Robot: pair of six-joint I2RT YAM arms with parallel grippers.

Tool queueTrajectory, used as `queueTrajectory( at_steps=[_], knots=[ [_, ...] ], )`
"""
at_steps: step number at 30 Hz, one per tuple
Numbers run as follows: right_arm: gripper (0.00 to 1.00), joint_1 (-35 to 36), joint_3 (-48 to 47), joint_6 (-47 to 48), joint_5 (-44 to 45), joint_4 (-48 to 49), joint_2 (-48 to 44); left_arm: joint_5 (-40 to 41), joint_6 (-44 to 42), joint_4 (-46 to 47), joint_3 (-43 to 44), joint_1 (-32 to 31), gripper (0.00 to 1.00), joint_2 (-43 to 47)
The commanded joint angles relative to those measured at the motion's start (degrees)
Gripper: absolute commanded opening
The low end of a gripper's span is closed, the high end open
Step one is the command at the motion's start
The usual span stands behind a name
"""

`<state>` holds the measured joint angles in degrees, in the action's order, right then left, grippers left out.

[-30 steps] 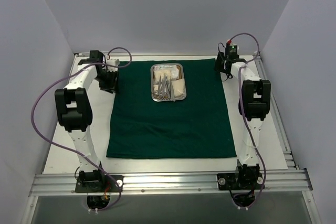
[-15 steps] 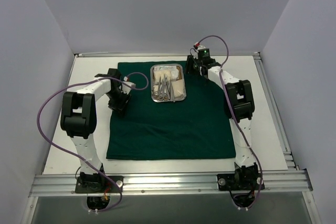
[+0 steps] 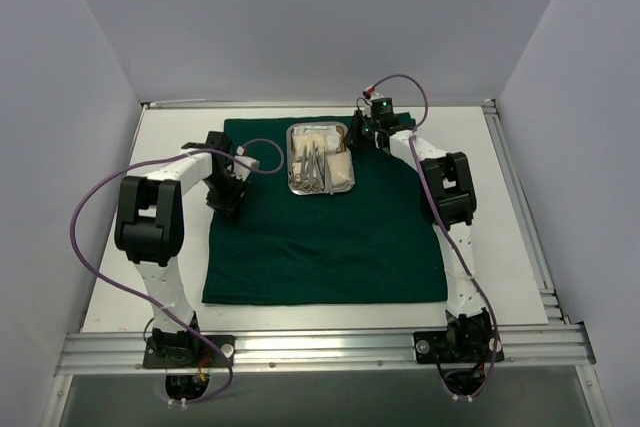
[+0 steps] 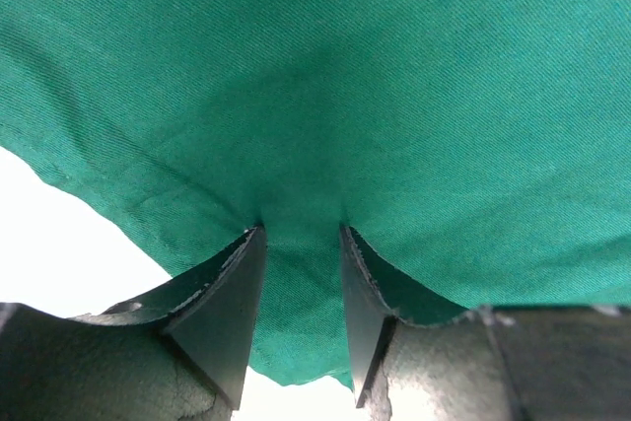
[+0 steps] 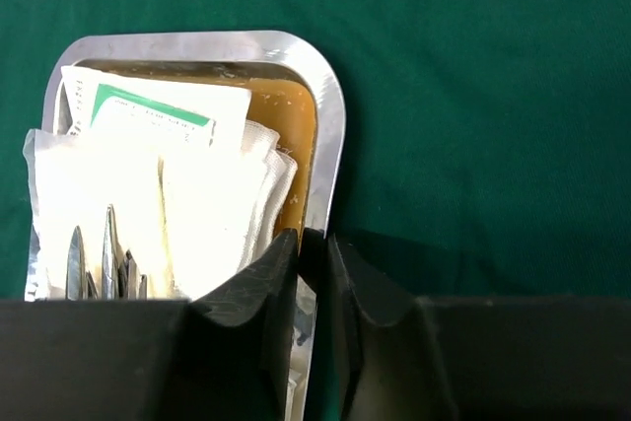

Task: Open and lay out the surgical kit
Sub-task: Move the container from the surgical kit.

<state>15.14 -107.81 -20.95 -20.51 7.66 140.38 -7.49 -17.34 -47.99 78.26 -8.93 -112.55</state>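
The surgical kit lies spread out: a dark green cloth with a steel tray at its far middle. The tray holds white gauze, a clear packet and slim silver instruments. My right gripper stands at the tray's right rim, one finger inside and one outside, shut on the rim. In the top view the right gripper sits at the tray's far right corner. My left gripper is open, its tips pressed down on the cloth near its left edge. The left gripper is left of the tray.
White tabletop borders the cloth on the left and the right, and shows just beyond the cloth's edge in the left wrist view. Grey walls close the cell on three sides. Purple cables loop off both arms.
The right arm swung left from the back right corner to the tray's right rim and its jaws closed there. The left arm moved onto the cloth's left part, then held still.
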Motion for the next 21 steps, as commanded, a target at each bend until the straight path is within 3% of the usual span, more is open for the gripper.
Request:
queueTrajectory(
  at_steps=[1, 7, 13, 21],
  knots=[
    [0.09, 0.25, -1.7, 0.38, -0.67, -0.62, 0.25, 1.0, -1.55, 0.45, -0.83, 0.93, 0.48, -0.93],
    [0.0, -0.37, 1.98, 4.51, -0.32, -3.35, -4.93, 1.86, -2.95, -0.27, -2.23, 1.37, 0.55, 2.95],
    [0.0, -2.91, 12.26, 11.45, -1.98, -9.31, -13.63, 1.86, -3.4, 1.93, -2.5, 2.86, 0.55, -0.99],
    [0.0, -7.57, 27.21, 14.0, -5.5, -9.68, -23.73, -0.42, -3.57, 2.73, -0.74, 3.3, 0.55, -1.97]
  ],
)
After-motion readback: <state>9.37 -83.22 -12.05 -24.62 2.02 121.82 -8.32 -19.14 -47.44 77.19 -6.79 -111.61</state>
